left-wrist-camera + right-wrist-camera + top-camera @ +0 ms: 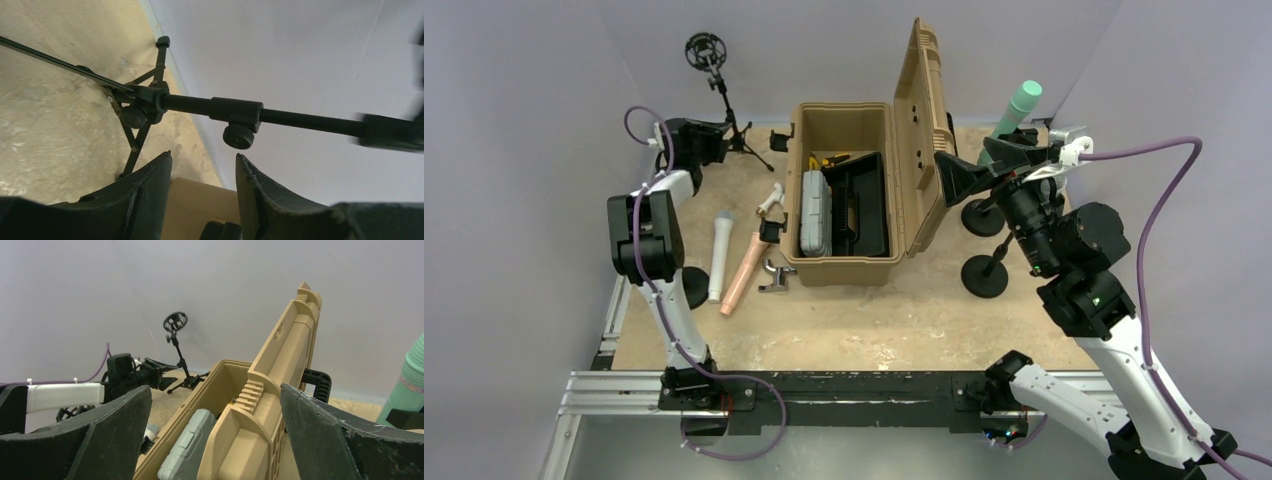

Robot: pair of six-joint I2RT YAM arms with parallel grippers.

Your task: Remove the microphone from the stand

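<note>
A black tripod stand with an empty-looking ring mount stands at the back left. My left gripper is open right beside its pole. In the left wrist view the pole with its clamp knob crosses just beyond my open fingertips, not touching. A teal microphone stands upright at the back right, its lower part hidden behind my right gripper. That gripper is open and empty by the case lid; it also shows in the right wrist view.
An open tan case with a grey box sits mid-table, lid upright. A white microphone and a pink one lie left of it. Two round-base stands stand to its right.
</note>
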